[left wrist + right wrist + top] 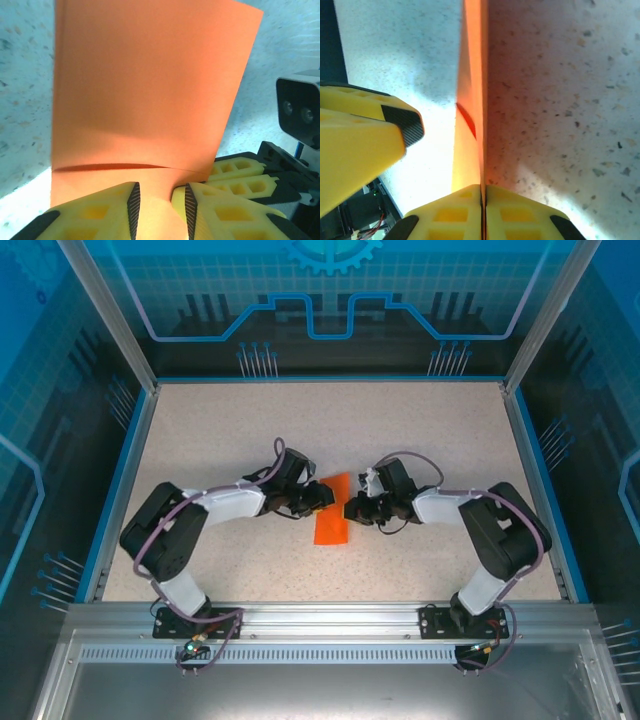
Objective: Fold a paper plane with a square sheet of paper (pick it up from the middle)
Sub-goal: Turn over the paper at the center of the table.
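The orange sheet of paper point(331, 525) is folded into a narrow strip standing on the table centre between both grippers. In the left wrist view the paper point(145, 90) rises as a broad folded panel with a crease line low across it. My left gripper point(160, 192) is open, and the paper's lower part lies beyond its fingertips. My right gripper point(483, 192) is shut on the paper point(470, 100), seen edge-on as a thin upright layer. From above, the left gripper point(322, 496) and right gripper point(352, 510) face each other across the strip.
The speckled table point(400, 430) has a blue rim and glass walls around it. In the left wrist view the right gripper's yellow fingers point(235, 172) lie close beside the paper. One of the left gripper's fingers point(402, 122) juts in at the left of the right wrist view.
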Action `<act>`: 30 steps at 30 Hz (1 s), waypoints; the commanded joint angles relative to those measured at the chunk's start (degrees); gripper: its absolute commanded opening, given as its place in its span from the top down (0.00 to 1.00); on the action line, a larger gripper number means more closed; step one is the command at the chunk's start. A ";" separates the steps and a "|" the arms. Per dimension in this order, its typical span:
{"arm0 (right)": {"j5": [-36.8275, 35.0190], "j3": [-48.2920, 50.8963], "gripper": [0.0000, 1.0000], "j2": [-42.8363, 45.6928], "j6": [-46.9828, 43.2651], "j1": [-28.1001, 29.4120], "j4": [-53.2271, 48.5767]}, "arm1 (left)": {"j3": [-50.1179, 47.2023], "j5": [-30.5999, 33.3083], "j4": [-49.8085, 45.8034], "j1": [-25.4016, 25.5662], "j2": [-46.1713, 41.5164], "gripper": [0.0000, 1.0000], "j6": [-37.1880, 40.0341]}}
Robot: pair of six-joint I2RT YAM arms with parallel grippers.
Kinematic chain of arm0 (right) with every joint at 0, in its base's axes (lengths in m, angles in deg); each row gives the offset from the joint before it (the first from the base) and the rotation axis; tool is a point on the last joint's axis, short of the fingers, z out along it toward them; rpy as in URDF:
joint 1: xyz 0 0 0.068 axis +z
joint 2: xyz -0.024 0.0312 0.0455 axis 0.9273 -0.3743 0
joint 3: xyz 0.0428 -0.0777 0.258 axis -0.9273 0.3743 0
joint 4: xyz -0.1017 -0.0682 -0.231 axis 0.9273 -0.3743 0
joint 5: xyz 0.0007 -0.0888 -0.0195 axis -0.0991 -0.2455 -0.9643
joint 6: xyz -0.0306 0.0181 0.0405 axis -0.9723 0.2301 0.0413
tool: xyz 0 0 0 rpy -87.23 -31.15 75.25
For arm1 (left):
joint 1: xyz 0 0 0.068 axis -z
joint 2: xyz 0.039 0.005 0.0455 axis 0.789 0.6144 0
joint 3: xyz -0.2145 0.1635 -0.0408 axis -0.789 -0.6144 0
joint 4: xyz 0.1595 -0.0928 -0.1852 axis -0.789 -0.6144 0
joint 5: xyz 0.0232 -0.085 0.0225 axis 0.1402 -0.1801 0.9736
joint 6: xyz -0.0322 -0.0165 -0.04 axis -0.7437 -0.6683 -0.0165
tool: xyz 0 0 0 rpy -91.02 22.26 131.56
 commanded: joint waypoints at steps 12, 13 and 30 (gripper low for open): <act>-39.09 -19.48 0.92 16.93 -12.68 4.61 -50.67 | -7.13 21.46 -11.44 -0.45 -22.18 0.57 -0.37; -44.20 -21.60 0.91 16.73 -12.10 5.98 -54.51 | -7.83 22.52 -11.63 -0.55 -23.25 0.56 -0.99; -57.58 -47.25 0.92 -17.42 0.57 21.88 -76.83 | -14.21 34.08 -21.36 -2.90 -36.53 0.51 -4.57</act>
